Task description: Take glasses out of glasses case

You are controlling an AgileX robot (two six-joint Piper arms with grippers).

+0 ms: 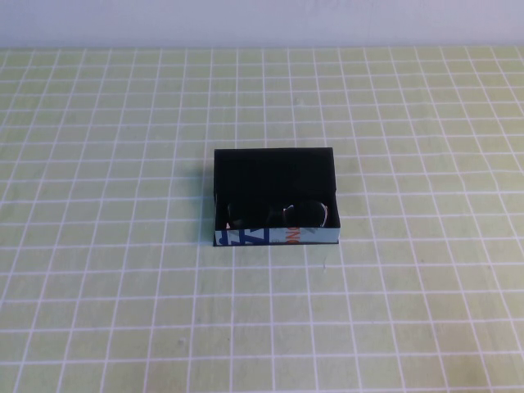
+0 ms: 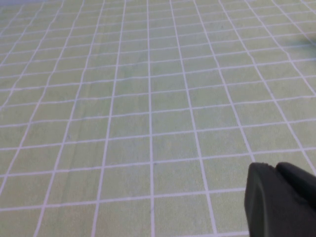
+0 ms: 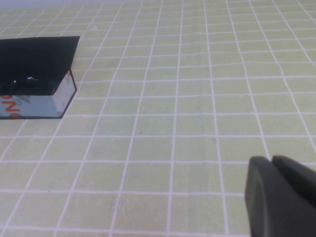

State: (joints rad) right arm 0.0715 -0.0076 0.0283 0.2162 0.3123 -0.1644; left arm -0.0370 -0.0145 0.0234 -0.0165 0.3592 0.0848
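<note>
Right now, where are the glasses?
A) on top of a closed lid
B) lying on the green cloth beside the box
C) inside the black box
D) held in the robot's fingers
C: the glasses lie inside the open glasses case, behind its white front edge. The left gripper and the right gripper show only in their wrist views, away from the case and holding nothing.

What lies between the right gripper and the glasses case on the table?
Only bare checked cloth, as the right wrist view shows: nothing lies between the right gripper low in that picture and the glasses case. The left gripper sees only cloth.
</note>
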